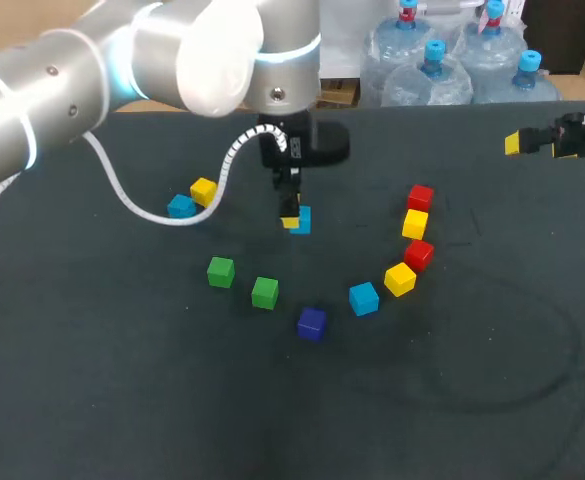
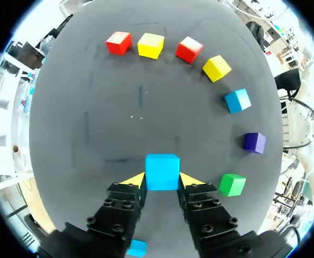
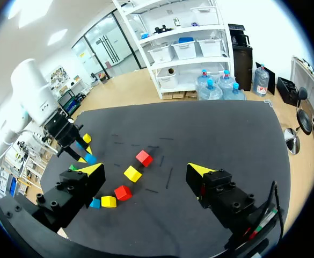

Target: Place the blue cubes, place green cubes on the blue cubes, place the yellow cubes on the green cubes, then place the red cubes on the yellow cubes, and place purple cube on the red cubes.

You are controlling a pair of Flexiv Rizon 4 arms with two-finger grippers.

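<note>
My left gripper [image 1: 291, 212] is shut on a blue cube [image 2: 162, 171], its yellow tips pressing on two opposite sides. It holds the cube low over the middle of the dark table [image 1: 92, 380]; whether the cube touches the surface I cannot tell. A second blue cube [image 1: 181, 206] lies beside a yellow cube [image 1: 203, 190] at the left, and a third blue cube [image 1: 363, 298] lies in the arc at the right. My right gripper [image 1: 552, 141] hangs open and empty over the far right edge, away from all the cubes.
An arc of loose cubes curves around the front: two green cubes [image 1: 220, 271] [image 1: 264, 292], a purple cube [image 1: 311, 322], then yellow [image 1: 400, 278], red [image 1: 419, 254], yellow [image 1: 415, 223] and red [image 1: 420, 196]. A white cable [image 1: 132, 205] from my left arm hangs over the table's left.
</note>
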